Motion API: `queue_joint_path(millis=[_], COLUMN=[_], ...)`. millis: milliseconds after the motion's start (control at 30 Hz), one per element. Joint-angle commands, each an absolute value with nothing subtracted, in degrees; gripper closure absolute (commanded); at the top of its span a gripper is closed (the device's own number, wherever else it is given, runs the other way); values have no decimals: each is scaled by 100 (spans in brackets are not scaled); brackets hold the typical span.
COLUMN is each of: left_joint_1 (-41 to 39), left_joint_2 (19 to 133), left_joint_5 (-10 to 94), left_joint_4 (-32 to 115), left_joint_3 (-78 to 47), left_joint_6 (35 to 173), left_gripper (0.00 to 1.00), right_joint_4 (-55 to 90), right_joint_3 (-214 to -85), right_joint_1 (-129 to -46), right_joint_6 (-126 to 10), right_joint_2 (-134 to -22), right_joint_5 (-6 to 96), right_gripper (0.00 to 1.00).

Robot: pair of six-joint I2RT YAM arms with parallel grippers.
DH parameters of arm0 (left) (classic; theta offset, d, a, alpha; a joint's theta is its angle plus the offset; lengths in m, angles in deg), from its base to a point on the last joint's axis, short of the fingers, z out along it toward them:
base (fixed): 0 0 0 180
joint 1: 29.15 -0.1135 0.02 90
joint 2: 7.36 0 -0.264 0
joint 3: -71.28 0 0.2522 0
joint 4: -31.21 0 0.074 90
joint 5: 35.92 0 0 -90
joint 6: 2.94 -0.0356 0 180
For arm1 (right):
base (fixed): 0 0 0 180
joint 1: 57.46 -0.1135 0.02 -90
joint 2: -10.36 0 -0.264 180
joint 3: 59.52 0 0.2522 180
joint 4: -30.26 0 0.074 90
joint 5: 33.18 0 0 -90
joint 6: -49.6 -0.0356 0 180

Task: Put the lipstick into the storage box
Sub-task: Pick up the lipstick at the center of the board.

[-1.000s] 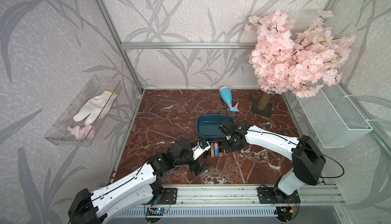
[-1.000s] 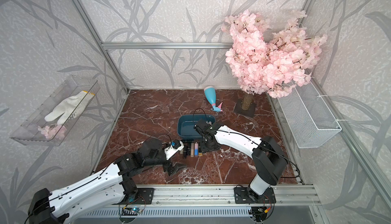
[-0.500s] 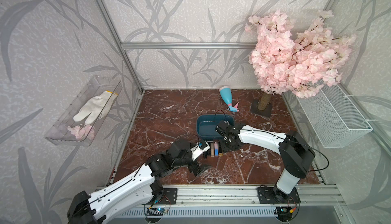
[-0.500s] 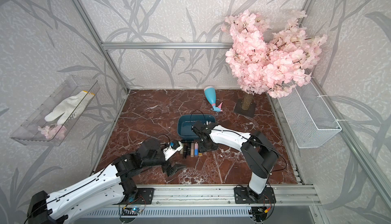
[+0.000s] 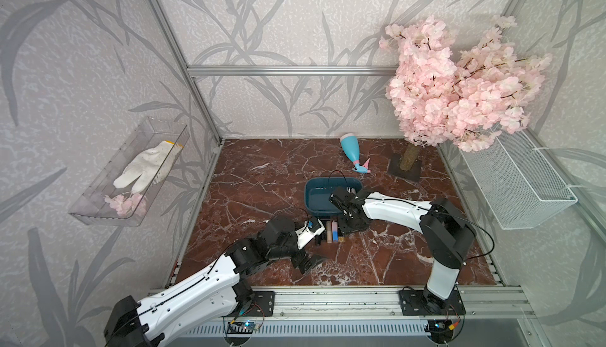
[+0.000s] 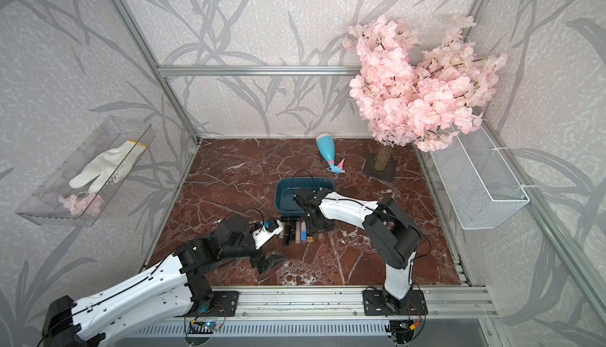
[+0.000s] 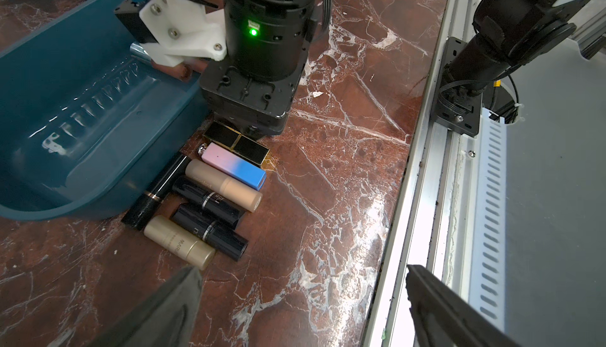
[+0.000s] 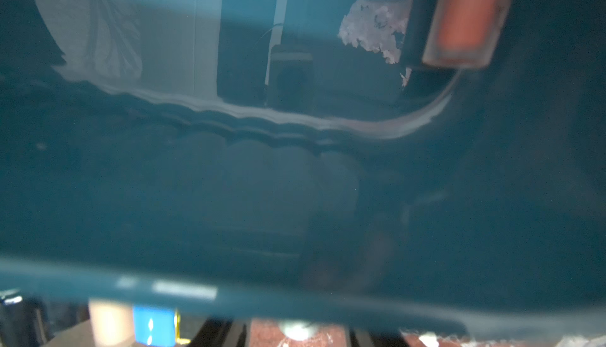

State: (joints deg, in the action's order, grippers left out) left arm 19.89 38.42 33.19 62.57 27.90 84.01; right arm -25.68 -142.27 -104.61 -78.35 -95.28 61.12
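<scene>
The dark teal storage box (image 5: pixel 314 194) (image 6: pixel 285 194) sits mid-floor. Several lipsticks lie side by side against its near wall (image 5: pixel 331 230) (image 6: pixel 296 230): a black-and-gold one (image 7: pixel 236 143), a pink-blue one (image 7: pixel 234 168), a beige one (image 7: pixel 223 184), and black and gold ones. A reddish lipstick (image 8: pixel 465 17) lies inside the box. My right gripper (image 5: pixel 351 225) is low at the right end of the row, over the black-and-gold one. Its dark fingers (image 8: pixel 213 332) stand apart with marble between. My left gripper (image 7: pixel 301 309) (image 5: pixel 310 263) hovers wide open and empty, nearer the front than the row.
A blue spray bottle (image 5: pixel 351 150) lies behind the box. A pink blossom tree (image 5: pixel 459 80) stands back right on a square base (image 5: pixel 405 166). A white wire basket (image 5: pixel 518 181) hangs on the right wall, a clear tray with a glove (image 5: pixel 131 171) on the left. An aluminium rail (image 5: pixel 328 293) runs along the front.
My right arm's elbow has swung left and forward while its gripper shifted slightly left by the row of lipsticks. The left arm has hardly moved.
</scene>
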Motion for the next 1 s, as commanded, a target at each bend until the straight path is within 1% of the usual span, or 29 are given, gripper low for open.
queue_joint_path(millis=[0,67,133,233,333,467,767,967], left_joint_1=[2008,2007,2007,2007,2008,2007,2008,2007], left_joint_2=[3800,3810,3820,3850,3893,4010,4153,4230], left_joint_5=[3314,3326,3333,3358,3378,3352,3384,3464], left_joint_4=[6339,6330,6320,6295,6231,6133,5951,5701], left_joint_3=[2609,2615,2615,2615,2623,2607,2579,2601], left_joint_6=[8325,8336,8336,8332,8336,8327,8371,8447], left_gripper=[0,0,0,0,0,0,0,0], right_joint_4=[-2648,-2653,-2658,-2701,-2742,-2759,-2813,-2953], right_joint_3=[-14396,-14445,-14474,-14505,-14471,-14400,-14341,-14149], right_joint_1=[-10483,-10482,-10474,-10470,-10457,-10424,-10395,-10395], right_joint_6=[-7850,-7820,-7794,-7775,-7755,-7734,-7736,-7734], right_joint_2=[-9682,-9720,-9771,-9809,-9766,-9696,-9578,-9120], right_joint_5=[6226,6235,6236,6235,6270,6306,6289,6177], right_gripper=[54,54,57,63,70,78,82,82])
